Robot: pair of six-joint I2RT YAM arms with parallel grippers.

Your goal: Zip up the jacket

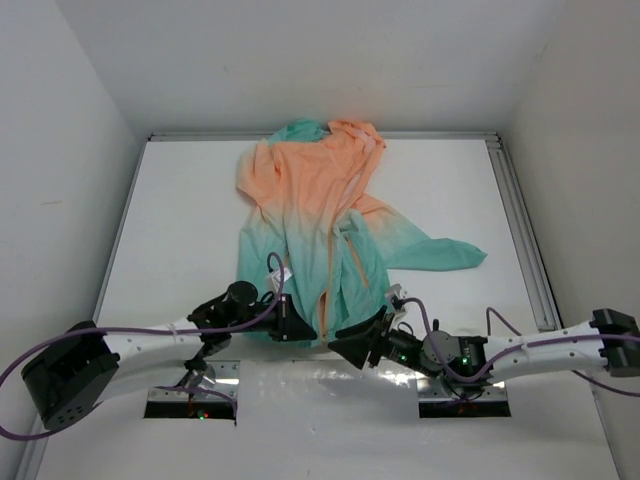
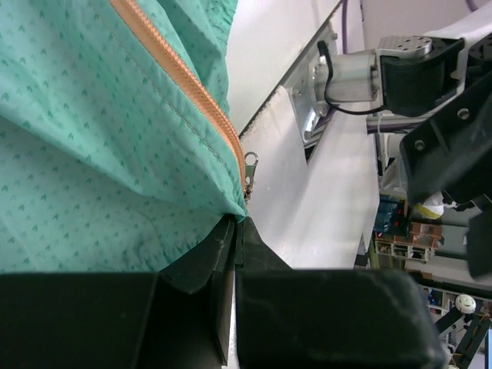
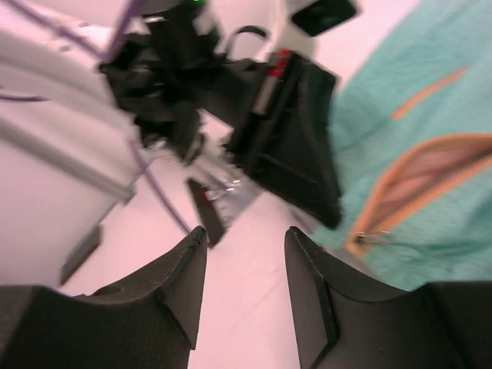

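- Left pincer (image 1: 296,328) is at the near hem of the jacket (image 1: 310,200). In the left wrist view its jaws are pressed together on the teal hem edge, just beside the bottom of the zipper (image 2: 177,77).
- The jacket lies flat on the table (image 1: 180,220), hood at the far end, hem toward the arms, one sleeve thrown out to the right.
- Slider (image 3: 369,237) sits right at the hem. Above it the front gapes and shows the peach lining, so no zipping is done yet.
- Right pincer (image 1: 347,341) is just right of the hem, jaws part open with nothing between them, short of the slider.
- Judged: hem anchored. Left to do: grab the pull tab and run it all the way up to the collar.
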